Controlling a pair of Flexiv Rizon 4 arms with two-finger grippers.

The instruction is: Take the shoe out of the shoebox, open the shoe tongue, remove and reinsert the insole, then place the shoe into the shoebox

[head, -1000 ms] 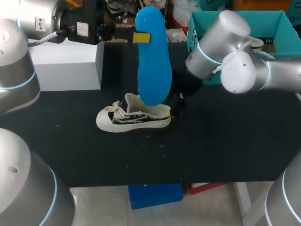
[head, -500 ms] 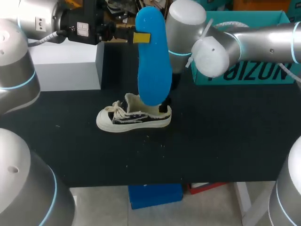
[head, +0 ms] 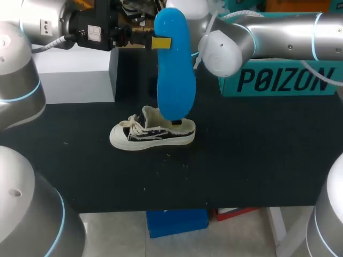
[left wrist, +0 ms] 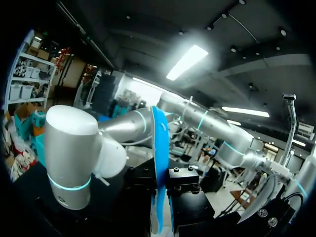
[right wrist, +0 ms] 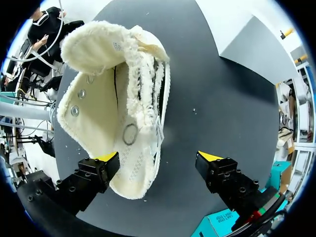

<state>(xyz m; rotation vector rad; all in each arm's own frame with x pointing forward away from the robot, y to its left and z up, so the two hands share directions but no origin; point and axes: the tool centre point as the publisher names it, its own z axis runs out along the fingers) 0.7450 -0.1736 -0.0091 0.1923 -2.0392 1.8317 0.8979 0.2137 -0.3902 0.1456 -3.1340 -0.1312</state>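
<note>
- Shoe (head: pixel 153 134): stands on its sole on the black table (head: pixel 252 160), toe toward my left arm's side. Laces are loose. The tongue (right wrist: pixel 101 44) is folded forward, so the inside is open to view.
- Insole (head: pixel 174 69): blue, out of the shoe, held upright directly above it. Its lower end overlaps the shoe's heel opening in the head view; cannot tell if they touch.
- Right gripper (right wrist: pixel 158 158): over the shoe's heel, pointing down, fingers spread wide and holding nothing. One finger sits at the heel's edge, the other is apart from the shoe over bare table.
- Left gripper (head: pixel 162 43): well above the shoe, clamped on the insole's upper part from both sides. The left wrist view shows the insole edge-on between the fingers.
- Shoebox (head: pixel 278 80): teal, behind the shoe toward my right arm's side, partly covered by the right arm (head: pixel 257 40).
- Grey-white block (head: pixel 75 75): behind the shoe on my left arm's side.
</note>
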